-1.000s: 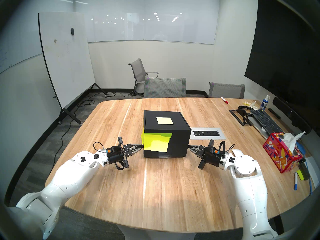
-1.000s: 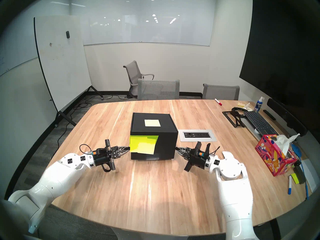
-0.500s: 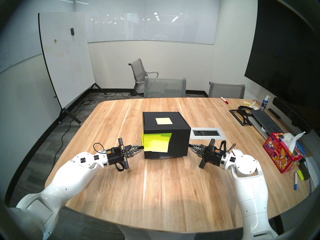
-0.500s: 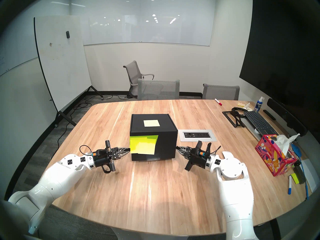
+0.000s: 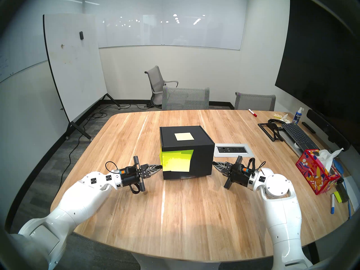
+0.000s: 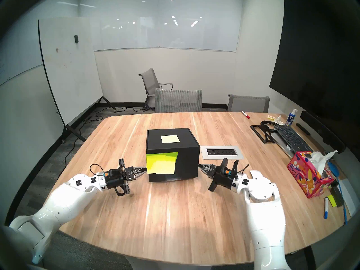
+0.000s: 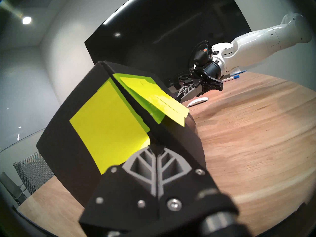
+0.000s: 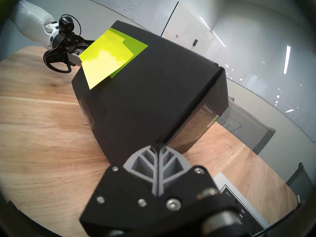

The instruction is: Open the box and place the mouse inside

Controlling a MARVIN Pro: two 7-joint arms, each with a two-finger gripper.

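- The box (image 5: 186, 152) sits right between the two grippers: left gripper (image 5: 159, 166) tip is at its near-left edge, right gripper (image 5: 214, 163) tip at its near-right corner. Both have their fingers pinched together, holding nothing.
- Lid is still down, pale note (image 5: 184, 136) on top.
- The mouse (image 7: 197, 101) lies on the table by the right wrist, so the right arm is way nearer.
- Versus a second ago, the box has twisted slightly; arms have barely shifted.

"Kleenex" — tissue box (image 5: 317, 173); "Expo" — spray bottle (image 5: 298, 116).
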